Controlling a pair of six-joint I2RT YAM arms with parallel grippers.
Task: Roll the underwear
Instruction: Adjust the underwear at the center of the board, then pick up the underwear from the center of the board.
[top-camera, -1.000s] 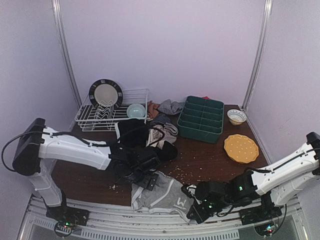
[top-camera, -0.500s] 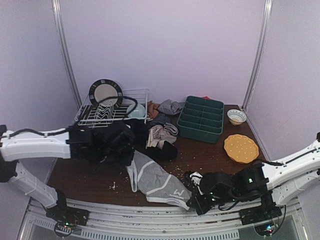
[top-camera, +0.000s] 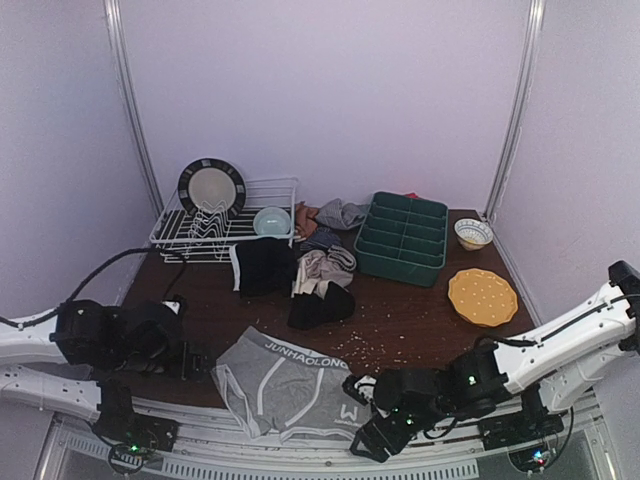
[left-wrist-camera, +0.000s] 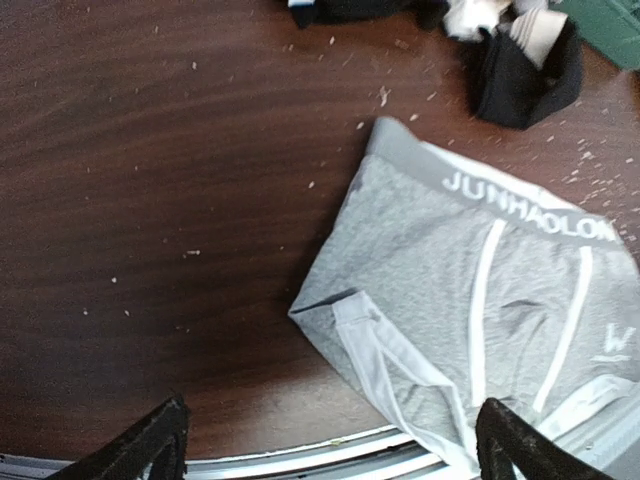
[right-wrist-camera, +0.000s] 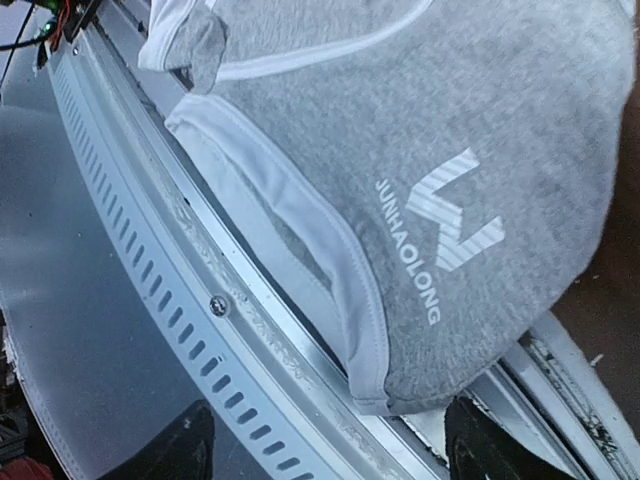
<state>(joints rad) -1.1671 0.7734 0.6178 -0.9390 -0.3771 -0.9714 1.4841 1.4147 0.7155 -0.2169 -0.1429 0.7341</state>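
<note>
A light grey pair of underwear (top-camera: 290, 385) with a "JUNHAOLONG" waistband lies spread flat at the table's near edge. Its leg hems reach over the metal rail. My left gripper (top-camera: 193, 361) stands open just left of it; the left wrist view shows the garment (left-wrist-camera: 470, 290) ahead and the wide-apart gripper (left-wrist-camera: 335, 455) holding nothing. My right gripper (top-camera: 366, 436) is open at the garment's near right corner. In the right wrist view the printed leg (right-wrist-camera: 450, 200) hangs over the rail above this gripper (right-wrist-camera: 330, 445). More underwear, black (top-camera: 264, 266), beige (top-camera: 322, 268) and grey (top-camera: 341, 212), is heaped behind.
A white dish rack (top-camera: 285, 185) with a dark-rimmed plate (top-camera: 211, 186) and a pale bowl (top-camera: 271, 221) stands back left. A green divided tray (top-camera: 403, 237), a small bowl (top-camera: 473, 233) and a yellow plate (top-camera: 483, 296) sit at the right. Crumbs dot the dark wood.
The grey underwear, half a second ago stretched between both shut grippers, now lies flat. Both grippers have opened and let go. The left arm has drawn back to the near left.
</note>
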